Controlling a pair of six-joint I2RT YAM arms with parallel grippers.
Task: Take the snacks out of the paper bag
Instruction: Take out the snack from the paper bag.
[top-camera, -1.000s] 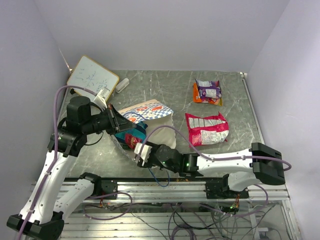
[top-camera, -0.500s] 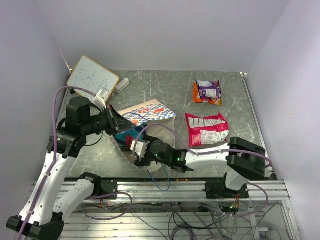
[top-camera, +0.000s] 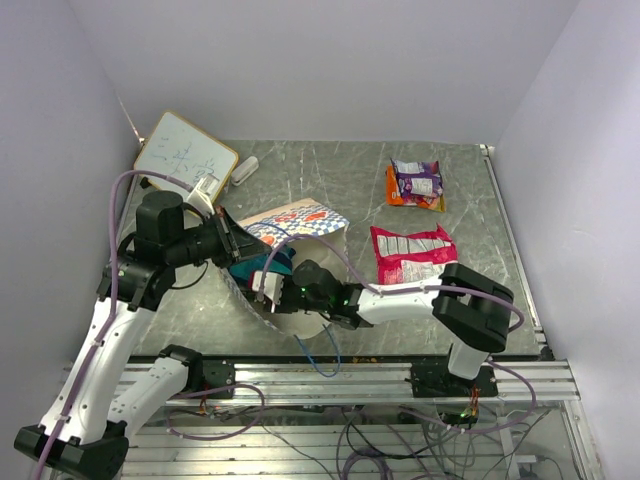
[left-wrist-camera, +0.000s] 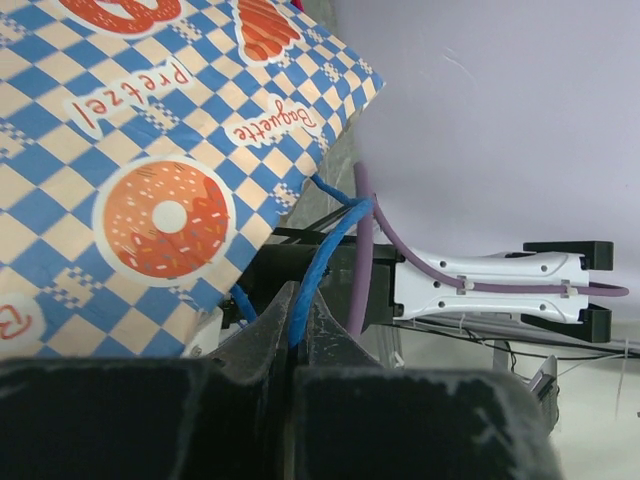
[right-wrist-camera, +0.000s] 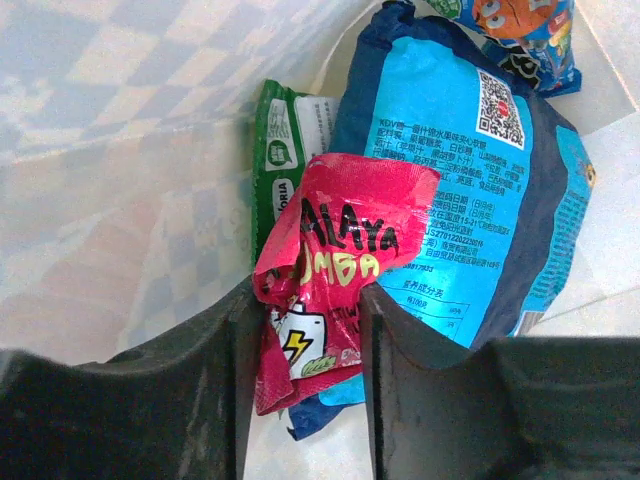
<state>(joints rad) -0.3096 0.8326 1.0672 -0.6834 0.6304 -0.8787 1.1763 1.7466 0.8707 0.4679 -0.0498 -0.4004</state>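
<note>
1. Now, in the top view, the right gripper (top-camera: 268, 285) has pushed forward over the last second, from the open mouth of the paper bag (top-camera: 300, 220) deeper into it. The left gripper (top-camera: 233, 246) has stayed where it was at the bag's left edge. I judge that the next pull-out is under way. At least three snacks already lie out on the desk, well apart from the bag: a red-pink packet (top-camera: 412, 256) and a purple packet on top of an orange one (top-camera: 415, 182).
2. From the left wrist, the left jaws are clenched on the blue cord handle (left-wrist-camera: 312, 262), which holds the bag up. Its checkered side shows doughnut, "Pretzel" and "Baguette" prints.
3. From the right wrist, deep inside the bag, the jaws grasp a small red packet (right-wrist-camera: 330, 255), crumpled between them. It lies on a blue packet (right-wrist-camera: 470, 190) with a green packet (right-wrist-camera: 285, 140) just beside it, so at least three snacks remain inside.
</note>
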